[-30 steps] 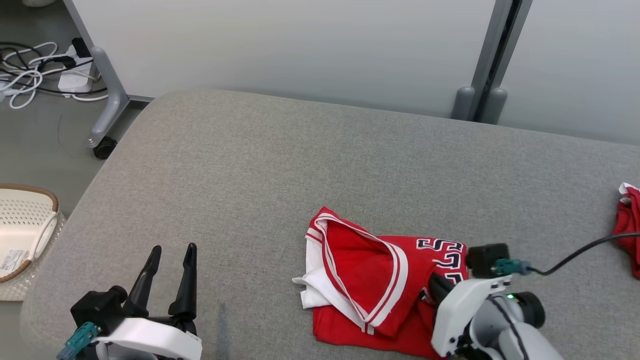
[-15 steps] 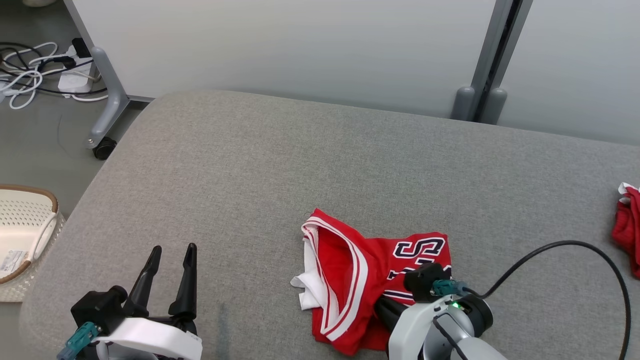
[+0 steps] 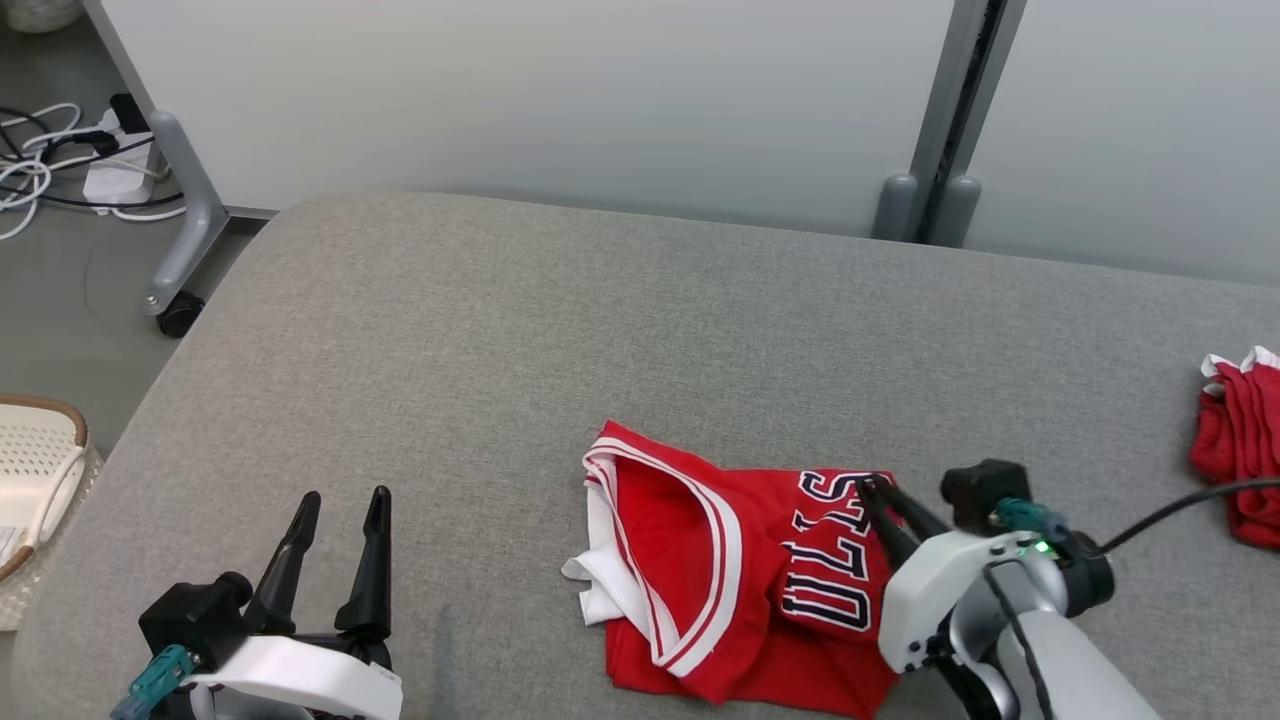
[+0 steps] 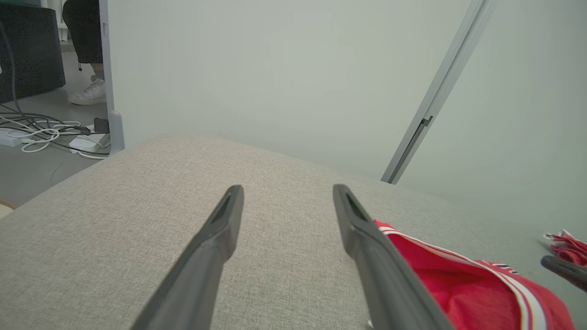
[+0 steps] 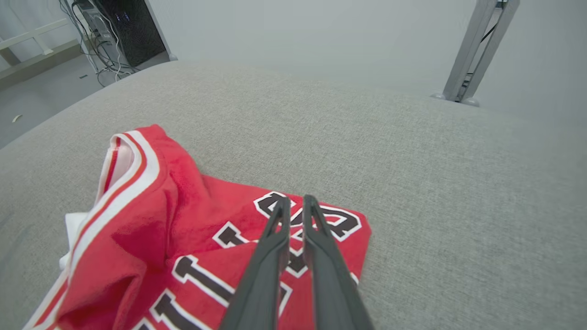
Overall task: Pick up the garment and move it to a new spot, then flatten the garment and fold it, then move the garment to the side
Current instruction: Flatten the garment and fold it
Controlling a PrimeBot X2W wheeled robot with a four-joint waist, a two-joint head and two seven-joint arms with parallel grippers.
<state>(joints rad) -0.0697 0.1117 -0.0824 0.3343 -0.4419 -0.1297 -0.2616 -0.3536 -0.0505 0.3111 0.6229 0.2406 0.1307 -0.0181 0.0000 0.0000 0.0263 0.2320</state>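
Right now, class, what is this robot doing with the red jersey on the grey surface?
The right gripper hovers over the lettered corner of the red jersey, its fingers barely parted, with no cloth visibly pinched between them. The jersey lies loosely folded and rumpled on the grey padded surface. The left gripper sits open at the near left, apart from it. Another red garment lies at the far right edge.

Garment (image 3: 720, 560) is red, with white-and-red striped trim and dark letters outlined in white. Padded surface (image 3: 600, 330) is plain heathered grey. Second cloth (image 3: 1235, 460) is red with white edging; basket (image 3: 40, 445) is cream, perforated, brown-rimmed.
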